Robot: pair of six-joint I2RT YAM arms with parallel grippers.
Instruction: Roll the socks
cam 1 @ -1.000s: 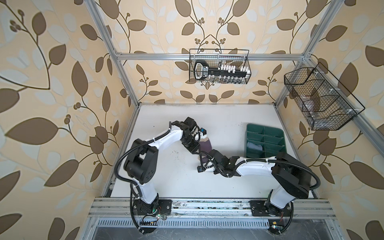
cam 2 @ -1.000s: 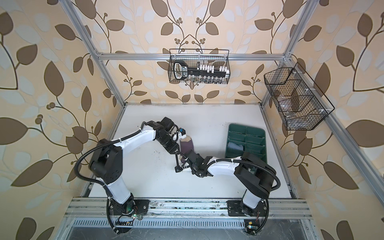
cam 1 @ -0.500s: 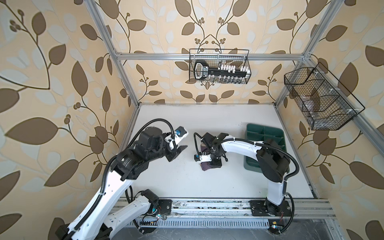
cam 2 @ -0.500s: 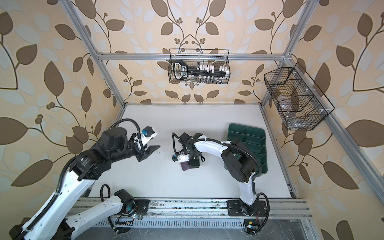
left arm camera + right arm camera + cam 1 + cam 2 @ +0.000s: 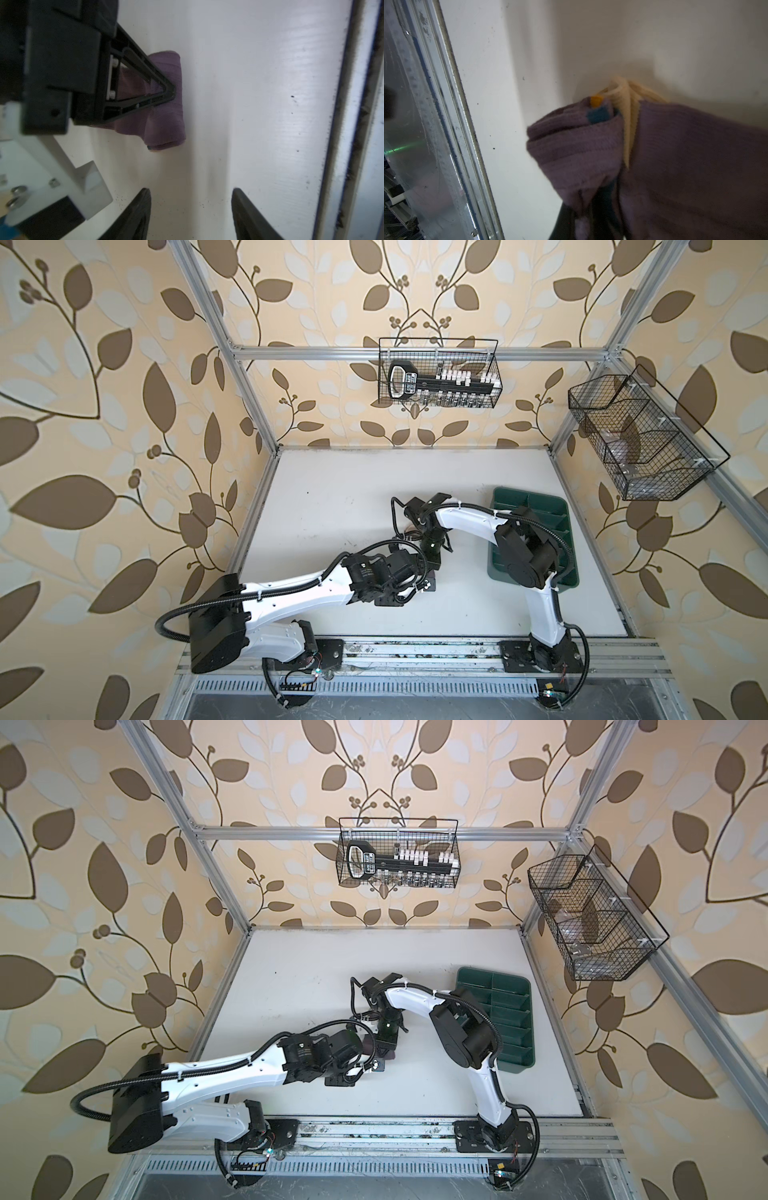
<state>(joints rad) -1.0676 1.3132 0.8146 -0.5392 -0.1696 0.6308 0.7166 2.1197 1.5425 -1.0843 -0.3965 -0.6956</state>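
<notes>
Socks: we find the purple socks (image 5: 166, 124) laid out lengthwise, with only the near end folded over, on the white bench (image 5: 259, 104), near its front rail; in the right wrist view the socks (image 5: 581, 149) show a beige toe (image 5: 629, 108) and slips of orange and blue tucked into the folds (the blue may be the second sock, we cannot say for sure)
Right claw: the right claw (image 5: 169, 92) has its jaws together and its tip laid across the folded end; from the way the folds gather towards it, we judge that it pinches the fabric
Left claw: the left claw (image 5: 190, 191) has its jaws apart with nothing between them, pointing at the folded end from just beside it and not touching it
Top views: both arms meet mid-bench and hide nearly all of the socks; the green tray (image 5: 519, 499) sits apart, to the right
Step in hand: we judge only one end folded over and pinched, with most of the rolling yet to do
Next move: we would bring the left claw onto the free end while the right holds firm, so the fold does not spring open
</notes>
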